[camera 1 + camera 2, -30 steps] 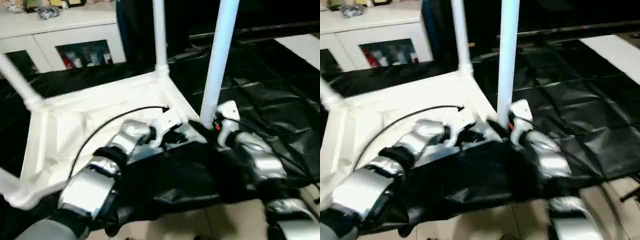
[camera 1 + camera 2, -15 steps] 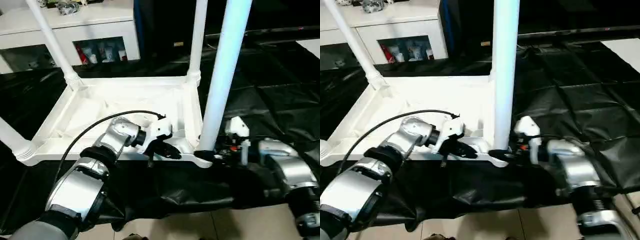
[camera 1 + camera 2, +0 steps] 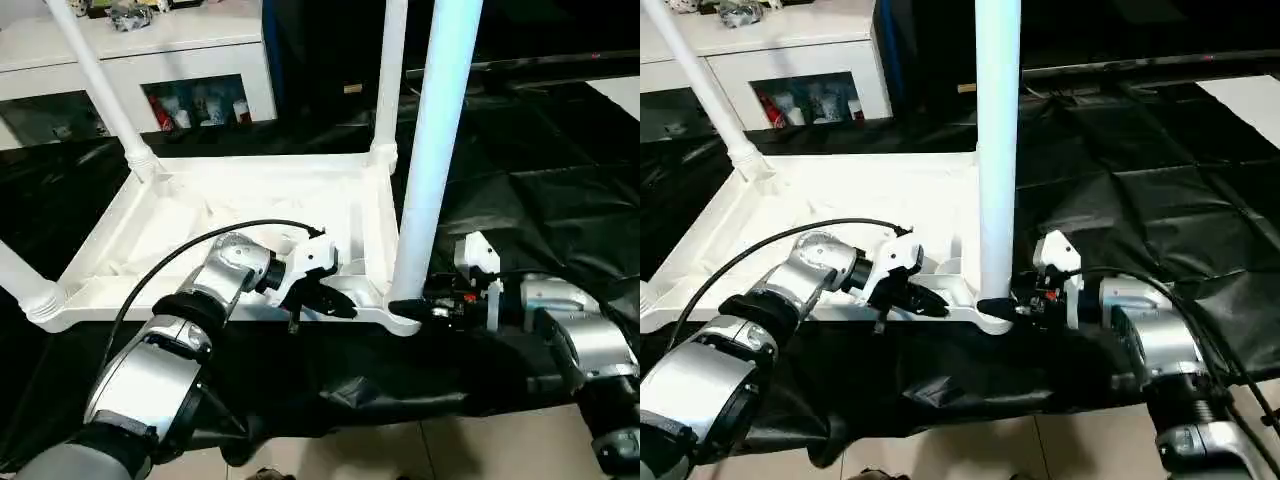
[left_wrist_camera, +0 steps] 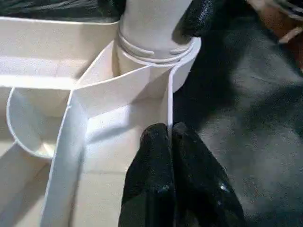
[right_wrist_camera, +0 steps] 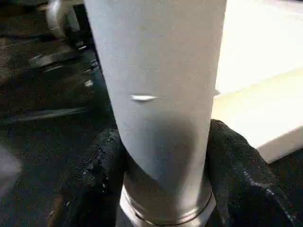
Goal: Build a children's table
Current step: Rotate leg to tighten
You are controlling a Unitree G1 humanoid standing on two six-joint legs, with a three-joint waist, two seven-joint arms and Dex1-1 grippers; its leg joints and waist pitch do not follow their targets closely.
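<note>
Four white legs (image 3: 432, 150) stood up from the corner sockets of the tabletop (image 3: 250, 215), which lay upside down, ribbed side up, on the black-draped work table (image 3: 560, 170). The nearest leg, at the near right corner, rose straight out of the top of the head views; another stood at the far right corner (image 3: 390, 75), a third leaned at the far left (image 3: 100, 85), and the fourth showed at the near left edge (image 3: 20, 280). The left gripper (image 4: 169, 142) was clenched on the thin near rim wall of the tabletop, just beside that near right socket (image 4: 156, 52), with one black finger (image 4: 151, 175) on each side of the wall. The right gripper (image 5: 163, 184) clasped the base of the nearest leg just above its ringed collar, its padded fingers (image 5: 241, 175) pressed to either side of the tube. A black cable (image 3: 215, 240) arched over the left forearm. Behind the table stood a white cabinet (image 3: 150, 55) with small items on its shelf.
</note>
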